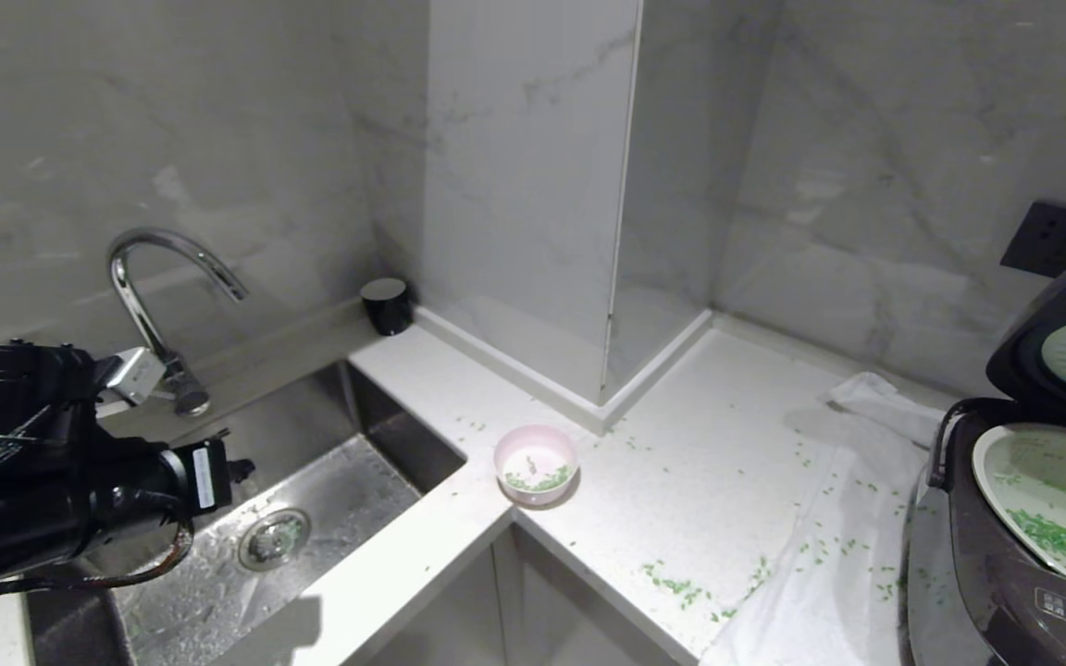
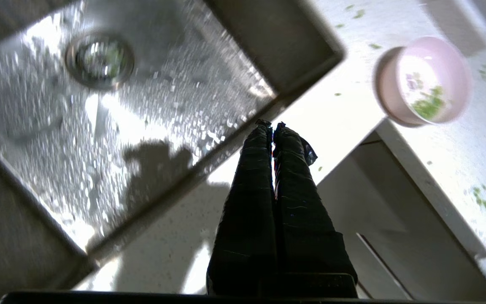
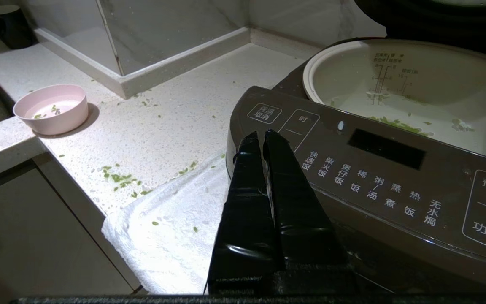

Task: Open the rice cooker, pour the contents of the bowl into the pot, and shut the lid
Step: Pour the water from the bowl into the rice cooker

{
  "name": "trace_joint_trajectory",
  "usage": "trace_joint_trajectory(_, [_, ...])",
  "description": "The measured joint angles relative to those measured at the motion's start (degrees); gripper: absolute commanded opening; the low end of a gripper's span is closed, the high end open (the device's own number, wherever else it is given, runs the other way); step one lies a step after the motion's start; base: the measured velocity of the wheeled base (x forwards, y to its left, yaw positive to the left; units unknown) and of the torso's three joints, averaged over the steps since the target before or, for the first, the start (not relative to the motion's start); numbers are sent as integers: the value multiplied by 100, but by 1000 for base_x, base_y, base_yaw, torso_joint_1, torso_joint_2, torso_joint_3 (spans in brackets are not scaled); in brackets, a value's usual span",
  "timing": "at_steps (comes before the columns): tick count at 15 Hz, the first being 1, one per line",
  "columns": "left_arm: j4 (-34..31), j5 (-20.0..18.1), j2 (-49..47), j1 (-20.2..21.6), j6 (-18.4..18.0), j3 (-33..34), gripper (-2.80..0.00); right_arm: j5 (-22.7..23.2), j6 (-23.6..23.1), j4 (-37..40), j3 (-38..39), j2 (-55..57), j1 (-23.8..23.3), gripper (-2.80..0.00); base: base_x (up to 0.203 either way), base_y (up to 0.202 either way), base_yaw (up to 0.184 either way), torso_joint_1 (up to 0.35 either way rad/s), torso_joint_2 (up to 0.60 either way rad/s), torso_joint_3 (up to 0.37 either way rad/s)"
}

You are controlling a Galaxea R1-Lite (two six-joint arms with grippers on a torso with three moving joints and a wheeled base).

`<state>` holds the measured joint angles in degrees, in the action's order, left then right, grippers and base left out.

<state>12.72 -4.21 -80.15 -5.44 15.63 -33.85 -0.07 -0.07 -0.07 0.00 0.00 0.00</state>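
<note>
The rice cooker (image 1: 986,592) stands at the right edge of the counter with its lid (image 1: 1033,361) raised. Its pot (image 1: 991,462) holds green contents (image 1: 1065,546). The pink bowl (image 1: 536,465) sits upright at the counter's inner corner with a few green bits left inside. My left arm (image 1: 80,481) hangs over the sink, well left of the bowl; the left gripper (image 2: 272,124) is shut and empty above the sink's edge. In the right wrist view the right gripper (image 3: 260,134) is shut and empty, just in front of the rice cooker's button panel (image 3: 365,177).
A steel sink (image 1: 376,435) with a curved faucet (image 1: 158,277) lies at the left. A black cup (image 1: 387,303) stands by the wall. A white towel (image 1: 801,573) lies under the cooker. Green bits are scattered on the counter (image 1: 681,585). A marble pillar (image 1: 533,185) juts out behind.
</note>
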Motion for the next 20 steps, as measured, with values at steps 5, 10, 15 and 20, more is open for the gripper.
trace_joint_trajectory(5, [595, 42, 1614, -701, -302, 635, -280, 0, -2, 0, 0, 0, 0, -280, 0, 0, 0, 0, 0, 0])
trace_joint_trajectory(10, [127, 765, 3507, -668, -927, 917, -280, 2, -3, 0, 0, 0, 0, -280, 0, 0, 0, 0, 0, 0])
trace_joint_trajectory(15, [-132, 1757, 5052, -28, -1698, 974, -280, 0, -4, 0, 0, 0, 0, -280, 0, 0, 0, 0, 0, 0])
trace_joint_trajectory(20, [-405, 1565, 6211, 432, -2264, 1247, -280, 1, -3, 0, 0, 0, 0, -280, 0, 0, 0, 0, 0, 0])
